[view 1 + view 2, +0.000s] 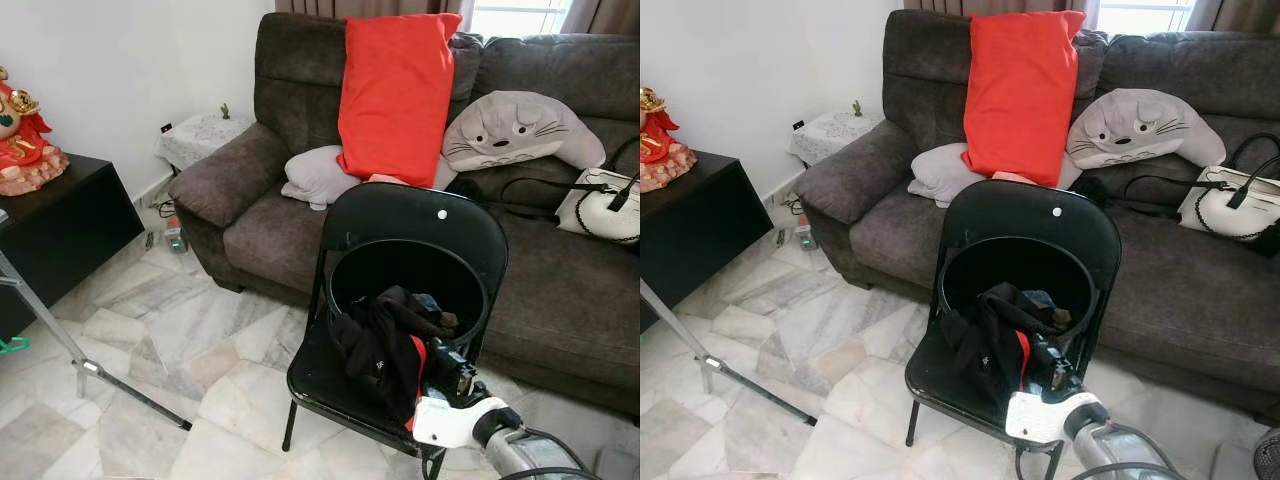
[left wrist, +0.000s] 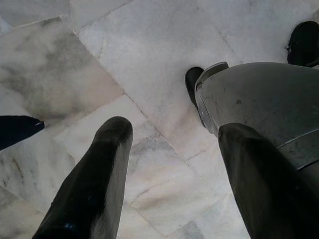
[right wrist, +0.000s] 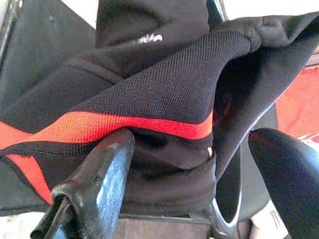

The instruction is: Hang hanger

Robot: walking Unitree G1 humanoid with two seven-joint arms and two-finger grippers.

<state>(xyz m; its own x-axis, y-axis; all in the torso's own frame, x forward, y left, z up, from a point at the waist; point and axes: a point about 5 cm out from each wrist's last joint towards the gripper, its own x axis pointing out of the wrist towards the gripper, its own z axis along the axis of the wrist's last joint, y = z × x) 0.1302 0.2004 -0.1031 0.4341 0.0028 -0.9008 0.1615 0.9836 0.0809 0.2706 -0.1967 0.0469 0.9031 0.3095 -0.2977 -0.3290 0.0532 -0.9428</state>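
Black garment (image 1: 385, 345) with red stripe draped lengthwise over bucket (image 1: 400, 262) rim, right pincer (image 3: 194, 199) wide open beneath, gripping nothing

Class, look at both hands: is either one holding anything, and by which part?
Nothing held. The right hand is open around the black garment's red-striped edge; the left hand hangs open over the floor.

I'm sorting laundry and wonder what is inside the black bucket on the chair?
The black bucket on the folding chair holds dark clothes with a red stripe spilling over its rim, where the right gripper reaches. Something blue and something brown show behind them.
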